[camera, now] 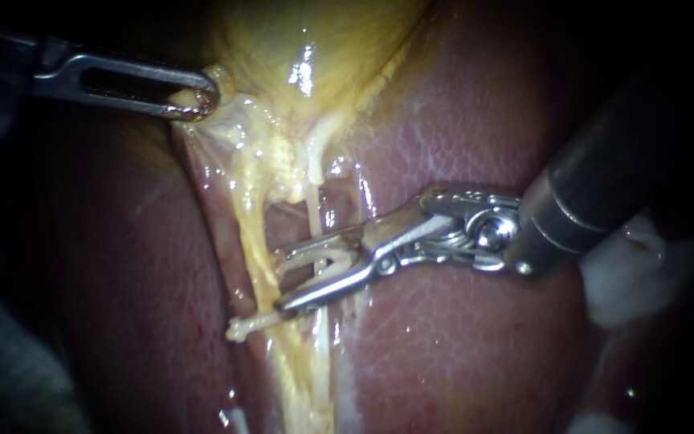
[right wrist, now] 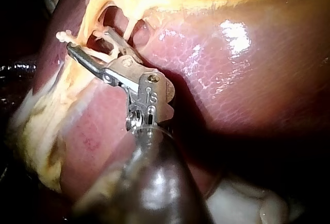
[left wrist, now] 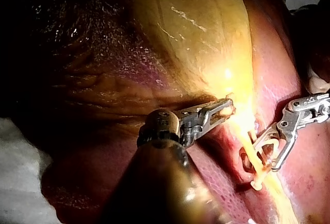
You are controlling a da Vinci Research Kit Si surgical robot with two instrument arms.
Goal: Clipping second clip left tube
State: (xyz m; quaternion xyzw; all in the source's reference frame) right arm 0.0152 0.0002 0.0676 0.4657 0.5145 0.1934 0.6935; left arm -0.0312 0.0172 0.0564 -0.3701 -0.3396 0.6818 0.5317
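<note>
Left instrument (camera: 194, 100): comes in from the upper left, jaws clenched on a fold at the narrow end of the gallbladder (camera: 315, 40). Tissue shows through the jaw's window, and the fold is drawn into a small tent toward the jaws

Right instrument (camera: 283, 280): comes in from the right and lies across the liver (camera: 459, 345), jaws released with a clear gap between them. A white loaded clip (camera: 332, 261) sits inside that gap, legs apart, not pressed shut

Left tube (camera: 251, 241): a yellowish strand running from the gallbladder's narrow end down between the two liver surfaces. The right instrument's jaw tips reach its near edge. Endoscope view doesn't settle whether the tube is fully inside the gap or only at the tips. Right wrist view shows pale strands crossing between the jaws, but I can't tell which strand is which there

Seated clip (camera: 242, 327): white, already across the left tube, its free end poking out on the side away from the right instrument. It's on the far side of the open jaws from the gallbladder. The nearer jaw tip is just beside it, contact not clear

Right tube (camera: 315, 205): a thinner pale strand just beside the left one, passing behind the open jaws

White wad (camera: 628, 273) lies on the liver under the right instrument's shaft, well apart from the tubes

Left wrist view agrees: own jaws tight together in bright yellow tissue, the other instrument's jaws spread next to the tube, the seated clip just past them
</note>
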